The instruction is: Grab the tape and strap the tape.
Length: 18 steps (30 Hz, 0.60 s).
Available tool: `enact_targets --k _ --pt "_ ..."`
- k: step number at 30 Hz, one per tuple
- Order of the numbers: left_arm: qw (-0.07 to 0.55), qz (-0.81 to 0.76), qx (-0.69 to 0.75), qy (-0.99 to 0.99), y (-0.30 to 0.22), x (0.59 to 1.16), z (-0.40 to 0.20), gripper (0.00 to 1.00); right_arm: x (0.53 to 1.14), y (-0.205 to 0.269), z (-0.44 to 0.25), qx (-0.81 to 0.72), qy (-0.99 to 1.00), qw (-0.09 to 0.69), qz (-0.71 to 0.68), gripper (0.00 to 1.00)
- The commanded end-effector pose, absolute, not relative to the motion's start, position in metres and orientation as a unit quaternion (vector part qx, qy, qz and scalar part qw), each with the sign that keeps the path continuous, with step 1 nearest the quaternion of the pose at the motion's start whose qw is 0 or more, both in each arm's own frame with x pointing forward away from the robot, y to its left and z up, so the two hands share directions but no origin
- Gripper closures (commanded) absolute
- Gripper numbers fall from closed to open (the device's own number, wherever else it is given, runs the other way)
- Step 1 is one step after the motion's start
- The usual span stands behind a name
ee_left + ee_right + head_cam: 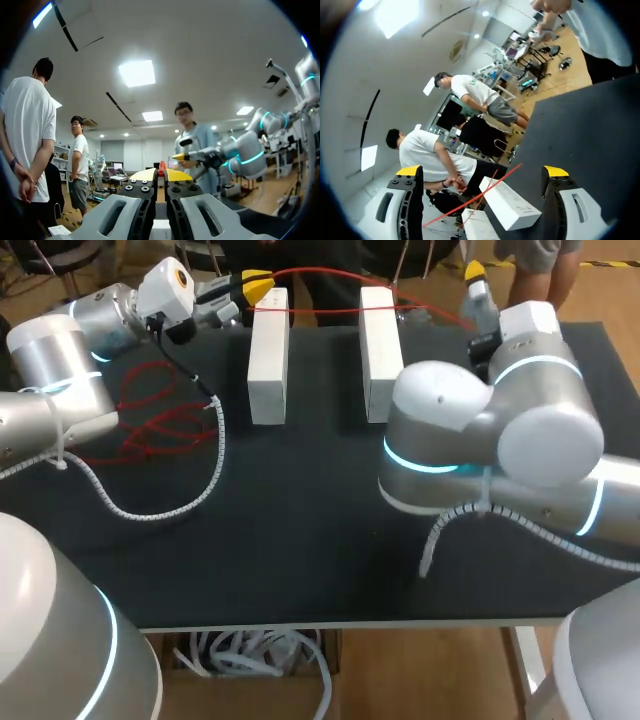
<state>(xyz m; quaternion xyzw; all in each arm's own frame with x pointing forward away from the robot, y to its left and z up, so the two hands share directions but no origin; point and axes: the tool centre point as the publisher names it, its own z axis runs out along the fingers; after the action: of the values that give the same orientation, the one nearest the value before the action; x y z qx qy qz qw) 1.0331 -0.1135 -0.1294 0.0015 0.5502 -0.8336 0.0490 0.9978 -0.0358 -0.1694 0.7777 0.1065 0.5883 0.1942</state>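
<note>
Spanning the table's far side, the red tape (pixel 310 271) runs left to right across the far ends of two upright white blocks (pixel 268 355), with slack coils (pixel 160 425) heaped on the mat at left. The left gripper (pixel 255 285) is pinched narrow on the strand's left end; red shows between its tips in the left wrist view. The right gripper (pixel 482 171) stands wide at far right, and the strand (pixel 470 202) crosses the gap ahead of its fingers without touching either. Judgement: the right arm is nearer the free stretch, and closing across the strand's long axis should catch it.
</note>
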Motion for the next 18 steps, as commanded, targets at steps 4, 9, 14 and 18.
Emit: enact_targets --k 4,9,14,18 --pt "0.05 -0.833 0.0 0.551 -0.114 1.032 -0.129 1.0 1.012 -0.025 -0.175 0.769 -0.074 0.091 0.628 0.0" --pt "0.05 -0.833 0.0 0.551 -0.114 1.032 -0.129 1.0 1.021 -0.021 -0.176 0.751 -0.119 0.048 0.648 0.0" --pt "0.05 -0.833 0.0 0.551 -0.114 1.032 -0.129 1.0 1.027 -0.02 -0.179 0.739 -0.142 0.005 0.659 0.0" --pt "0.05 -0.833 0.0 0.551 -0.114 1.032 -0.129 1.0 1.028 -0.025 -0.186 0.734 -0.141 -0.024 0.664 0.0"
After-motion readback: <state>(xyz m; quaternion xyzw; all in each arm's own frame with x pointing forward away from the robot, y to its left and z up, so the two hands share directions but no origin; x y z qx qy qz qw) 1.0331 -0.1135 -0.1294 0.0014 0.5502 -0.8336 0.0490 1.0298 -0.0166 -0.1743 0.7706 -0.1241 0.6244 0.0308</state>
